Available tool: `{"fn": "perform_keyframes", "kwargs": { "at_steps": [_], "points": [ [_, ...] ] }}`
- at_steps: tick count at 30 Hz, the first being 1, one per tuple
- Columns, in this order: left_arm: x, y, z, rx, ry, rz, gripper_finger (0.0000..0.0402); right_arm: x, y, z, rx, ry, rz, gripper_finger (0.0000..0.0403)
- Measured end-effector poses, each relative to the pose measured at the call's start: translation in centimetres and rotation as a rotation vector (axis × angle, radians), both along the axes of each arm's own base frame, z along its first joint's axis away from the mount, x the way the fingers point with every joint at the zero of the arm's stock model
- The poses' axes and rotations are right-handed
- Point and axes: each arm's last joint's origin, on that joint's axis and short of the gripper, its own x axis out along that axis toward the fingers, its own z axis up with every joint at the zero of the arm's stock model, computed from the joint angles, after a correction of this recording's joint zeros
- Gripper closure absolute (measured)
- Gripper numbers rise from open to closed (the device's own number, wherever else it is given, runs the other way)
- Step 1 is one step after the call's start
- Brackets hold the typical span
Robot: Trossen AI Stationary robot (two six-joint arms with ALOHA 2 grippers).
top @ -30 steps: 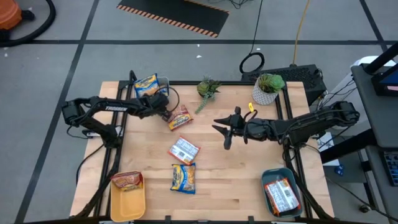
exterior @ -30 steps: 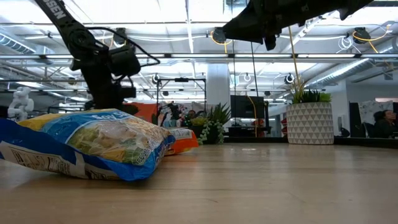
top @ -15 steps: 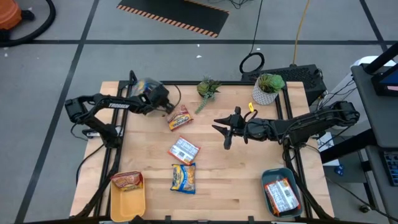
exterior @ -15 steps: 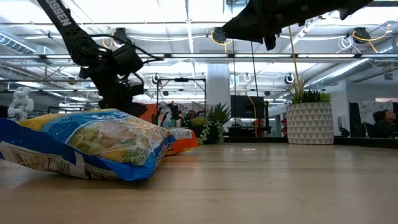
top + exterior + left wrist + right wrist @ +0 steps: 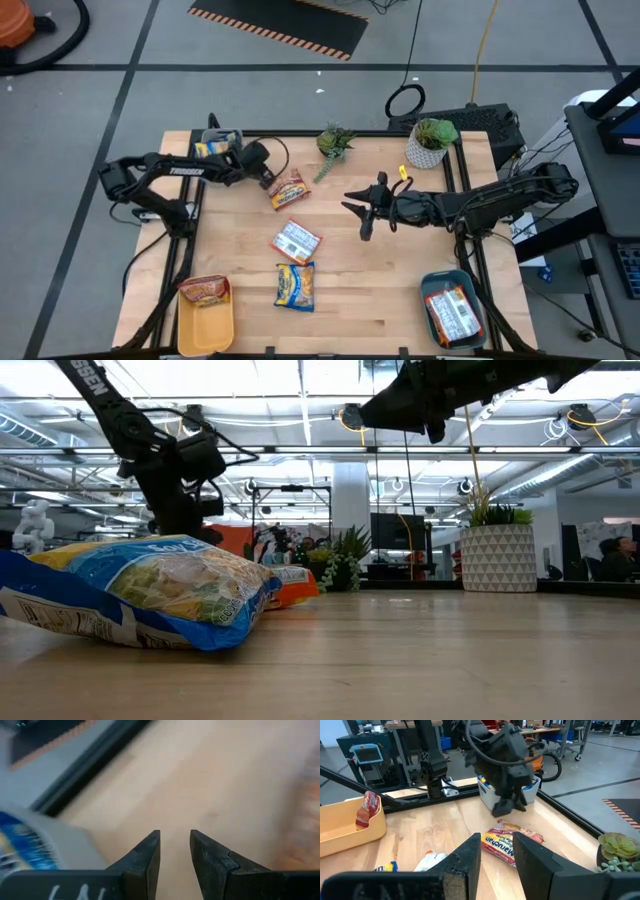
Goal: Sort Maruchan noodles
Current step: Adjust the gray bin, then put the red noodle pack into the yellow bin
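The blue-and-yellow noodle packet [image 5: 218, 146] now lies in the grey bin [image 5: 232, 135] at the table's far left corner. The left gripper, empty, has swung back right, near the orange packet [image 5: 288, 188].

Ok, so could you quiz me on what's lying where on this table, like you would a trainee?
1. True or false: the yellow plastic bin holds a red-and-yellow crinkly ramen packet.
2. How many ramen packets lie loose on the wooden table? A two, B three, C five.
3. Fill in: the binned white-and-red packet lies in the ___ plastic bin.
Key: 1 true. 2 B: the orange packet, the loose white-and-red packet, the blue-and-yellow packet. 3 the teal plastic bin.
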Motion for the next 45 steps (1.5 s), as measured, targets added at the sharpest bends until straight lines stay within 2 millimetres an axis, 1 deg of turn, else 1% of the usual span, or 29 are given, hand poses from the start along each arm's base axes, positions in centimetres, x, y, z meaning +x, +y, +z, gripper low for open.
{"fn": "perform_keyframes", "kwargs": {
  "at_steps": [4,7,17,24,29,33,37,41,45],
  "points": [
    [-0.1,-1.5,0.8,-0.067,-0.012,-0.049,0.0289,0.0,0.0,0.0,-0.001,0.003,0.000,0.0293],
    [-0.8,-2.3,0.9,-0.113,0.034,-0.040,0.0289,0.0,0.0,0.0,-0.004,0.001,0.001,0.0293],
    [-2.2,-3.1,0.4,-0.196,0.155,0.073,0.0289,0.1,0.1,0.4,-0.003,-0.039,0.028,0.0293],
    [-2.4,-3.6,0.3,-0.209,0.194,0.076,0.0289,0.2,0.0,0.6,-0.028,-0.057,0.030,0.0293],
    [-1.5,-4.7,0.8,-0.206,0.212,0.018,0.0289,0.2,-0.4,0.6,-0.027,-0.056,0.015,0.0293],
    [0.2,-5.4,2.2,-0.162,0.155,-0.038,0.0289,0.3,-0.8,0.6,-0.012,-0.058,-0.002,0.0293],
    [1.3,-6.3,3.1,-0.134,0.131,-0.088,0.0289,0.6,-0.9,0.2,-0.004,-0.055,-0.009,0.0293],
    [2.0,-7.2,3.7,-0.123,0.113,-0.130,0.0289,1.3,-0.9,-0.4,0.009,-0.063,-0.012,0.0293],
    [2.7,-8.0,4.3,-0.113,0.088,-0.170,0.0289,2.8,-1.0,-1.1,0.011,-0.017,-0.024,0.0293]
  ]
}}
